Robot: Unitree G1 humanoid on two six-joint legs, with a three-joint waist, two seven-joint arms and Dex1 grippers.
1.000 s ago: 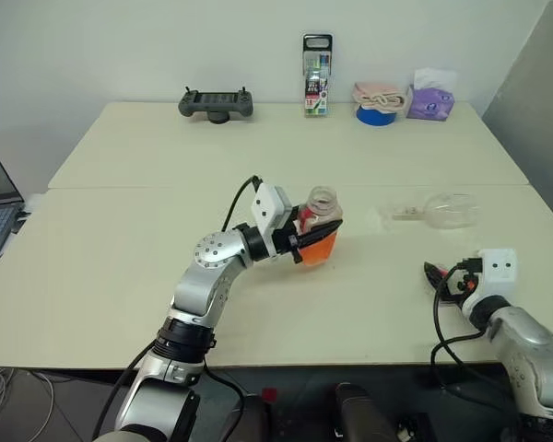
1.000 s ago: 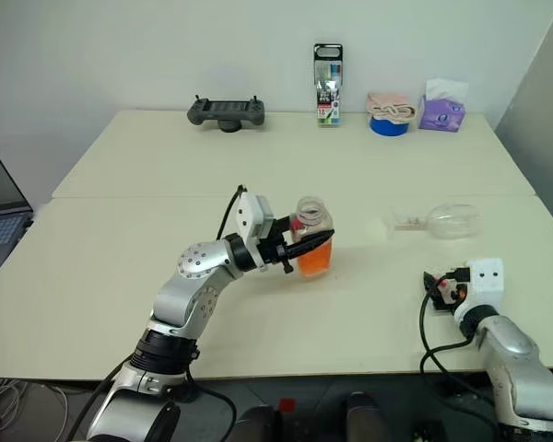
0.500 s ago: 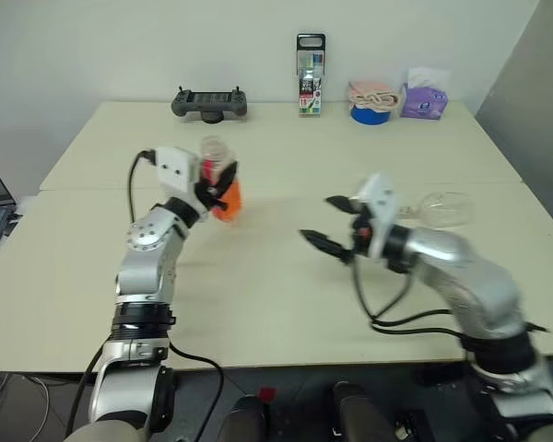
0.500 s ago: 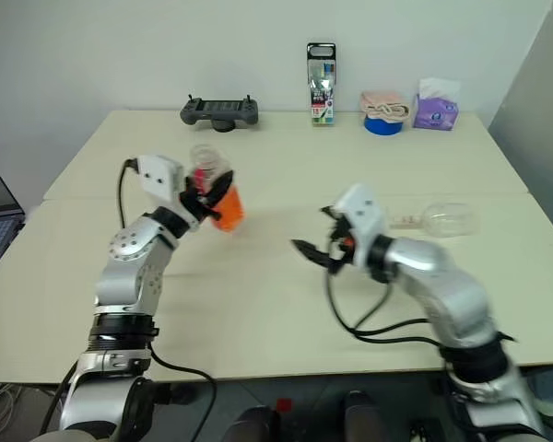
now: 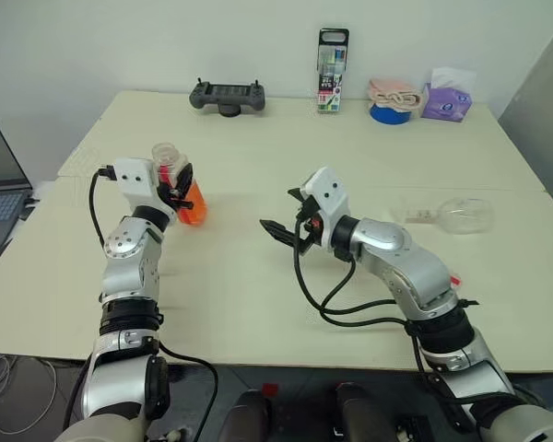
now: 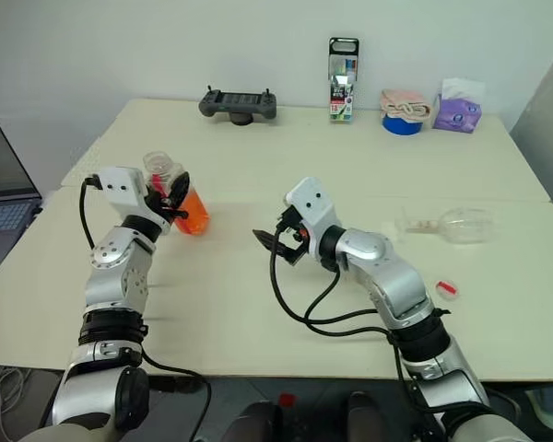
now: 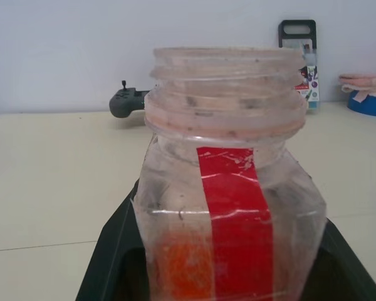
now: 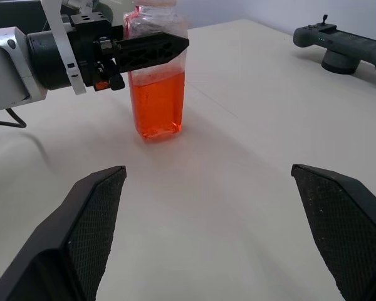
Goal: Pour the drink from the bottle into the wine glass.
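Observation:
The bottle [image 5: 180, 182] is at the table's left, nearly upright, with my left gripper [image 5: 186, 191] shut on its body. Its threaded mouth [image 7: 224, 81] carries no cap, and a red strip runs down one side. The orange drink [image 8: 156, 103] fills its lower half. I cannot tell whether its base touches the tabletop. My right gripper [image 5: 281, 210] hangs open over the table's middle, pointing toward the bottle, with nothing between its fingers. The wine glass [image 5: 461, 215] lies on its side at the far right, well away from both grippers.
A game controller [image 5: 226, 94], a tall marker pack [image 5: 332, 57], a blue tape roll [image 5: 390, 112] and a purple tissue pack [image 5: 447, 101] line the far edge. A laptop [image 5: 0, 193] sits off the table's left. A small red-and-white piece [image 6: 447, 288] lies near my right arm.
My left arm has carried the bottle from the table's middle to the left. My right arm has swung up from the near right edge to the middle, its gripper staying open.

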